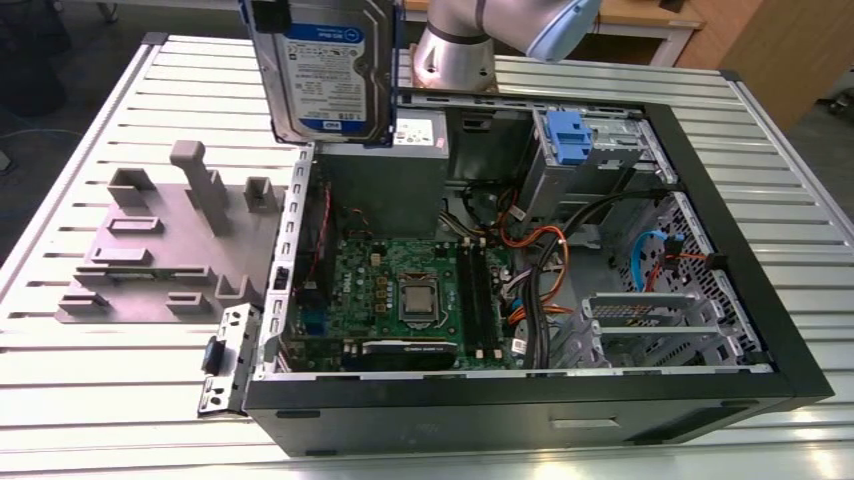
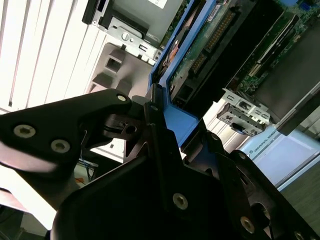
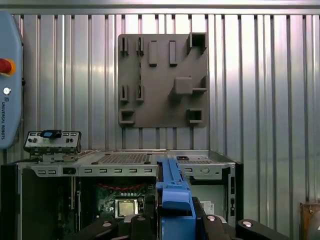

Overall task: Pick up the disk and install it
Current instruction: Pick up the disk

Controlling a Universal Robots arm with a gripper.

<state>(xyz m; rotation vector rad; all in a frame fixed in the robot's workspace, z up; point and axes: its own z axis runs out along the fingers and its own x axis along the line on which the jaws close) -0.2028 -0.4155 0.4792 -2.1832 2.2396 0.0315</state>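
the gripper (image 2: 170, 125) is clamped on the disk (image 1: 327, 70): in the second wrist view its black fingers (image 2: 95, 112) press from both sides against the bright blue carrier frame, with no gap showing between pads and plastic, and the drive's green underside runs away from them. in the first wrist view the gripper (image 3: 172, 222) has the blue frame (image 3: 172, 190) rising edge-on between the two finger links. in the exterior view the disk hangs upright in the air under the arm (image 1: 461, 40), its white-and-blue label facing the camera, above the far corner of the open computer case (image 1: 747, 250) on the exterior view's left. its lower edge sits just over the grey power supply box (image 1: 380, 190); whether it touches cannot be told. the case lies on its side on the slatted metal table (image 1: 107, 400), open side up, its black rim forming a raised border on all sides but the exterior view's left. inside, the green motherboard (image 1: 400, 280) fills the floor on the left half, and orange and black cables (image 1: 547, 250) cross the middle. a metal drive cage with a blue latch (image 1: 567, 135) stands at the far wall, to the exterior view's right of the disk and apart from it. beside the case, to the exterior view's left, a grey fixture plate (image 1: 147, 250) with upright posts lies on the table, with bare slats around it.
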